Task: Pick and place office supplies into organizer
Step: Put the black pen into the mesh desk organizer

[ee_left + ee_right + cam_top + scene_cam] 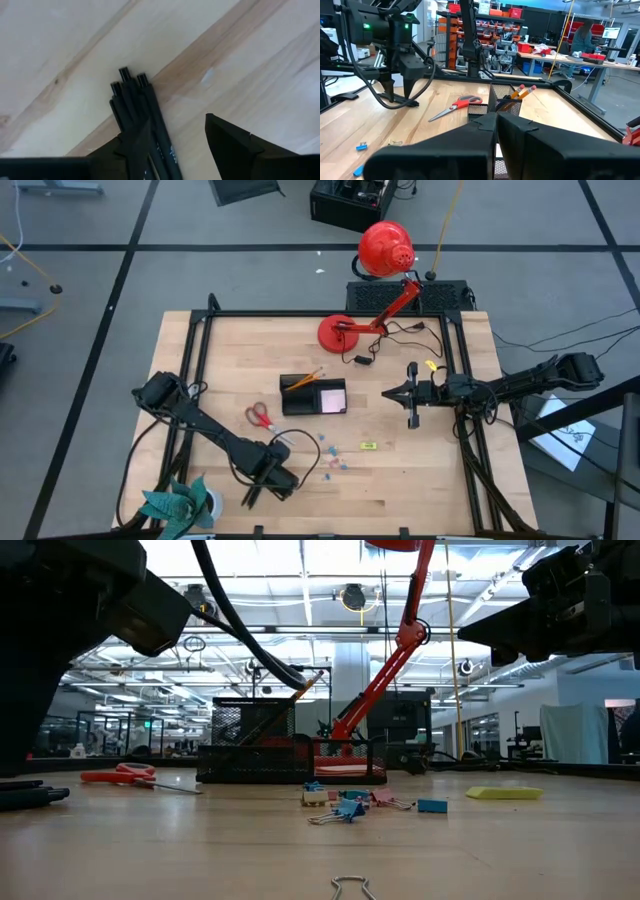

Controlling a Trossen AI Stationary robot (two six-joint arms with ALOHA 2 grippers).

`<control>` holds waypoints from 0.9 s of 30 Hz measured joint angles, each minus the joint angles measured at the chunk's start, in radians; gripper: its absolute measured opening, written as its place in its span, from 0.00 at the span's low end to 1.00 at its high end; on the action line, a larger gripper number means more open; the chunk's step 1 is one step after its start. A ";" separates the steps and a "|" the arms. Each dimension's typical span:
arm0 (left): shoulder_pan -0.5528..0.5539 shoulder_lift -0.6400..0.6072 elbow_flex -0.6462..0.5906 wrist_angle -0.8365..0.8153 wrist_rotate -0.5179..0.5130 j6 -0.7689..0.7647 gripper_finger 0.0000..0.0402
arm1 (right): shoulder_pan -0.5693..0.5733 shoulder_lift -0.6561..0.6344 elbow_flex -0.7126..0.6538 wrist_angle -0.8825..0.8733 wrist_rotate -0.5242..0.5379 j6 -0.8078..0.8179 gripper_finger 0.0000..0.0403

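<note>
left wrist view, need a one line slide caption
Open left gripper low over the wooden table, three dark pens lying bundled beside one finger.

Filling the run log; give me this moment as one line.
left gripper: fingers open, down at three dark pens | right gripper: shut, waiting beside organizer | scissors: on table

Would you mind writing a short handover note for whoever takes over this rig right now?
Left gripper: open, low over the three dark pens at the table's near edge, nothing gripped.
Right gripper: shut, empty, waiting right of the organizer.
Done: orange pencils and pink notepad are in the organizer.
Left: pens, red scissors, blue clips and yellow piece on the table.
</note>
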 joint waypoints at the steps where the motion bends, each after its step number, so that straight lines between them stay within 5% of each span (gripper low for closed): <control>1: 0.000 0.000 0.000 0.000 -0.008 0.000 0.49 | 0.000 0.000 0.000 -0.002 0.000 0.000 0.02; 27: -0.008 0.053 -0.024 0.060 0.016 0.012 0.49 | 0.000 0.000 0.000 -0.019 0.000 0.000 0.02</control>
